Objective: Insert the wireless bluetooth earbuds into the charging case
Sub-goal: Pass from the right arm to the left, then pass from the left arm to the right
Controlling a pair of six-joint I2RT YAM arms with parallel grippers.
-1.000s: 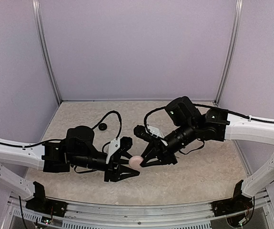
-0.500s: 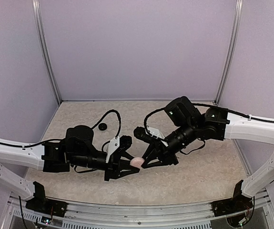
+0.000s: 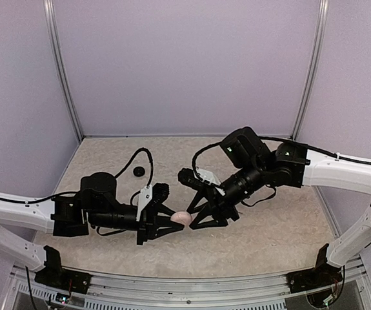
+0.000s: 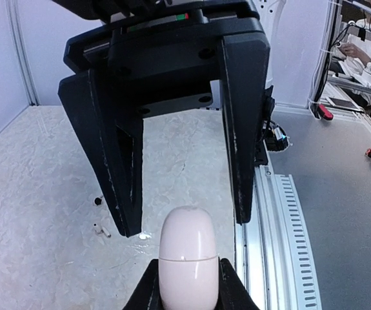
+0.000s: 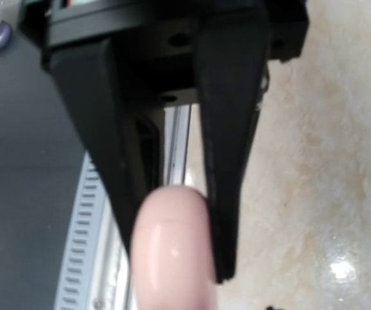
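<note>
Left fingers pinch the shut case; right fingers are spread at its free end. An off-centre squeeze could twist it out onto the table.

left gripper: clamps charging case | right gripper: spread, flanking its tip

Charging case: pale pink, glossy, thin darker seam line. Left gripper, right gripper: black, pale scuffs along edges. Arms: white links, black joints. Table: beige, marbled. Walls: pale lavender.
</note>
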